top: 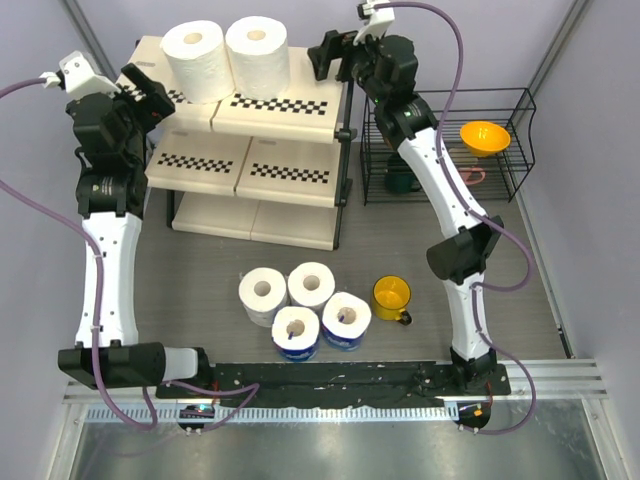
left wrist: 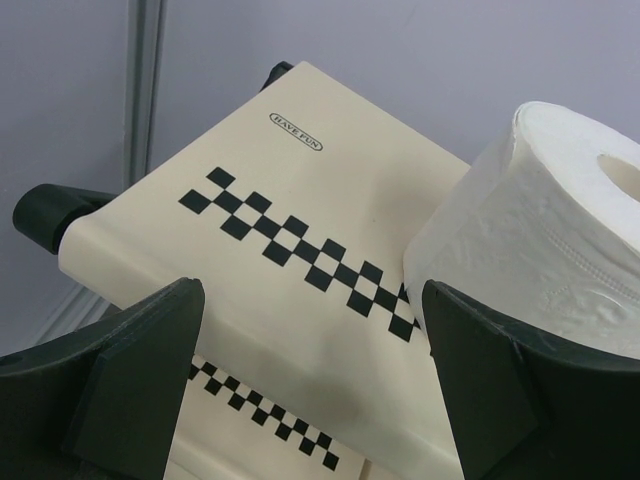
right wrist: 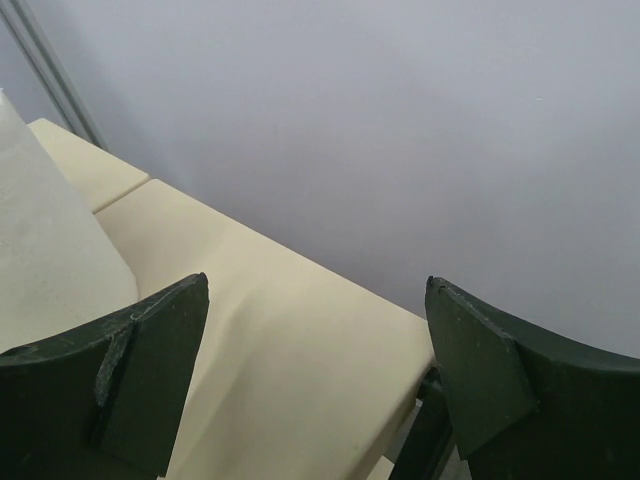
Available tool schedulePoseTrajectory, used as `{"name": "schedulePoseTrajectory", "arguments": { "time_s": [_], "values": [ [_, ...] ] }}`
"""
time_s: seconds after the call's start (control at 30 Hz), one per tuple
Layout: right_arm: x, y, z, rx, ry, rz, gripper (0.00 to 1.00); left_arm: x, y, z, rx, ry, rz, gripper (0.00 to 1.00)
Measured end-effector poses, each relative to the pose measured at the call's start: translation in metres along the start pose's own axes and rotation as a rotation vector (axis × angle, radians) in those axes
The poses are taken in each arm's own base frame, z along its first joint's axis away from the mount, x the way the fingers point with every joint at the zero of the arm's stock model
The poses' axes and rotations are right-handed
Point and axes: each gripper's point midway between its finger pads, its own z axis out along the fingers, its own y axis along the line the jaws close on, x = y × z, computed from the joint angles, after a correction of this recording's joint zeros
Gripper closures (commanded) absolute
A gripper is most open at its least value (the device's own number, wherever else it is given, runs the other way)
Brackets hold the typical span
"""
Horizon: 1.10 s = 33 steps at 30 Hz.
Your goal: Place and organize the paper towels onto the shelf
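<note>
Two bare white paper towels (top: 193,60) (top: 258,52) stand upright side by side on the top board of the cream shelf (top: 290,105). My left gripper (top: 148,95) is open and empty just left of the left roll, which shows in the left wrist view (left wrist: 540,230) beyond the right finger. My right gripper (top: 328,58) is open and empty just right of the right roll, whose side shows in the right wrist view (right wrist: 50,240). Two more bare rolls (top: 263,293) (top: 311,285) and two blue-wrapped rolls (top: 296,333) (top: 346,320) stand clustered on the table.
A yellow mug (top: 392,297) stands right of the cluster. A black wire rack (top: 520,130) at the right holds a yellow bowl (top: 483,137) and a green mug (top: 403,180). The shelf's middle and bottom boards hold nothing.
</note>
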Motion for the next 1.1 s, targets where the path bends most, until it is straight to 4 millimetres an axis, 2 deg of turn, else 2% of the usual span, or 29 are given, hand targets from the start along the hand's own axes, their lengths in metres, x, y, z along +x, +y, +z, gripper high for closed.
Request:
{"name": "schedulePoseTrajectory", "arguments": {
  "time_s": [0.13,0.57,0.73,0.93,1.1],
  "values": [
    [0.006,0.005,0.005,-0.026,-0.002,0.033,0.05,0.004,-0.002,0.002,0.015,0.012,0.001,0.04],
    [0.003,0.022,0.009,-0.11,-0.027,0.08,0.05,0.009,-0.007,0.006,0.04,0.031,0.006,0.04],
    [0.005,0.033,0.008,-0.138,-0.021,0.061,0.05,0.011,-0.008,0.008,0.046,0.034,0.015,0.04],
    [0.008,0.056,0.007,-0.168,-0.019,0.01,0.05,0.011,-0.008,0.008,0.05,0.035,0.017,0.04],
    [0.009,0.064,0.007,-0.171,-0.017,-0.024,0.05,0.011,-0.009,0.008,0.056,0.038,0.017,0.04]
  ]
}}
